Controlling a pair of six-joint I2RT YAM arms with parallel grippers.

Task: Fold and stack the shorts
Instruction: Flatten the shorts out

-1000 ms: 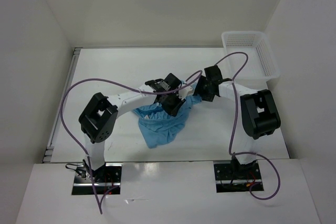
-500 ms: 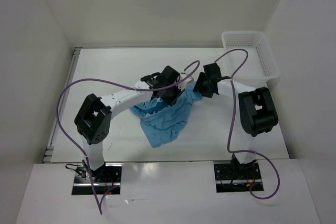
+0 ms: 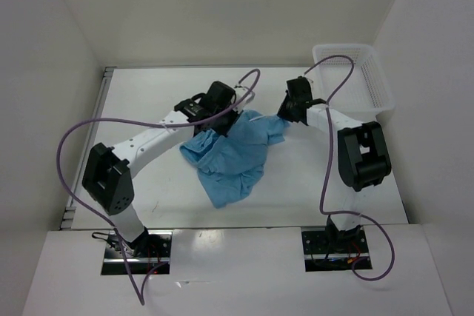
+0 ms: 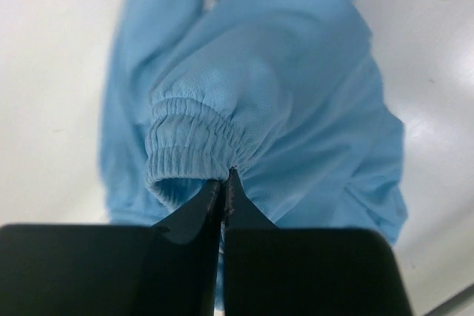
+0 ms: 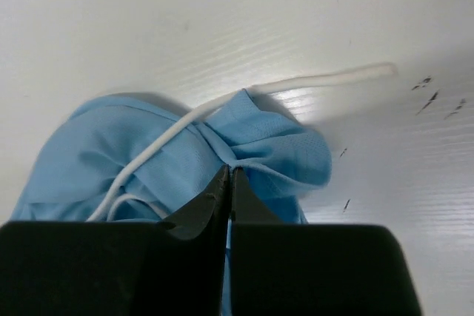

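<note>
Light blue thin-fabric shorts [image 3: 235, 160] lie crumpled on the white table [image 3: 148, 98]; the left gripper [image 4: 224, 183] pinches their elastic edge, the right gripper [image 5: 229, 179] pinches fabric beside the white drawstring [image 5: 178, 127].

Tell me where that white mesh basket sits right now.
In the overhead view, the white mesh basket sits at the far right corner of the table, just beyond the right arm and apart from the blue shorts at mid-table.

Shorts [image 3: 233, 157] light blue – drawstring [image 5: 311, 81] white; basket [image 3: 374, 79] white mesh.
</note>
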